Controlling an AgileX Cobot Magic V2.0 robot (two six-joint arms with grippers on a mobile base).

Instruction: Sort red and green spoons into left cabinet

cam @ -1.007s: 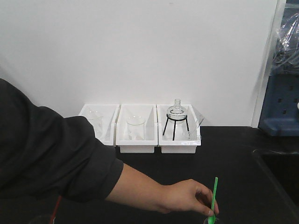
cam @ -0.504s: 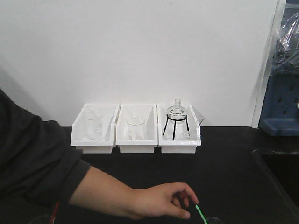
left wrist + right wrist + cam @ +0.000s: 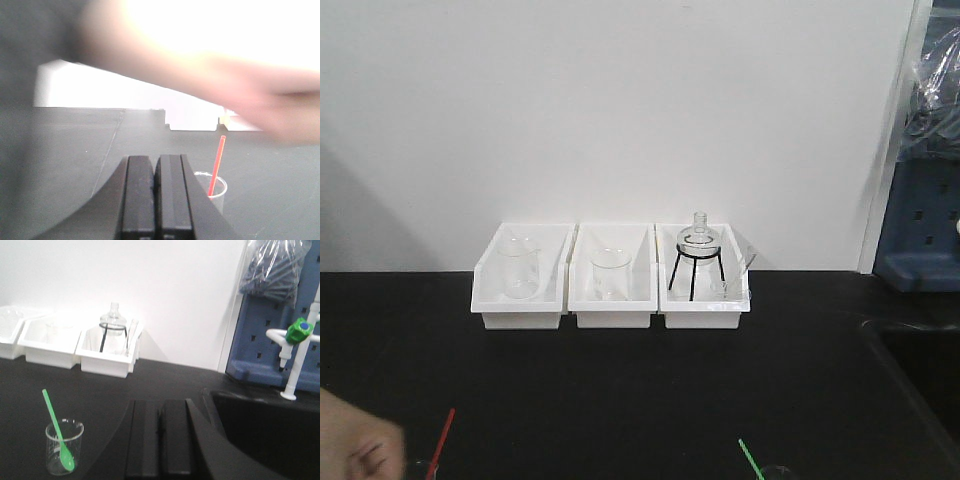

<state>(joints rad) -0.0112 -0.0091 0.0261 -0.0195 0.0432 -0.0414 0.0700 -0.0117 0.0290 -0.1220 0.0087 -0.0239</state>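
Two thin plastic spoons stand on the black counter (image 3: 650,390), each in its own small clear cup, well apart from one another. At the far left edge of the front view a person's bare hand (image 3: 355,452) shows, blurred, near the red spoon (image 3: 217,165). That spoon is a straight, slender red stick leaning to the right, its upper end free above the rim of the left cup (image 3: 216,189). Its lower end is down in the glass and too unclear to make out.

The left gripper (image 3: 156,200) sits low just left of this cup, its two black fingers pressed flat together with nothing between them.

Behind, against the white wall, three white bins (image 3: 612,318) stand in a row. They hold a tall beaker (image 3: 518,272), a shorter beaker (image 3: 611,273) and a round flask (image 3: 698,240) on a black tripod (image 3: 693,278).

Further right, the green spoon (image 3: 56,427) is bright green, with its long handle tilted to the upper left. Its small oval bowl rests at the bottom of the right cup (image 3: 64,452).

The right gripper (image 3: 160,440) lies to the right of it, fingers closed against each other and holding nothing. Beyond it are a dark sink (image 3: 265,430) and a white tap (image 3: 298,360) with a green knob (image 3: 300,330).
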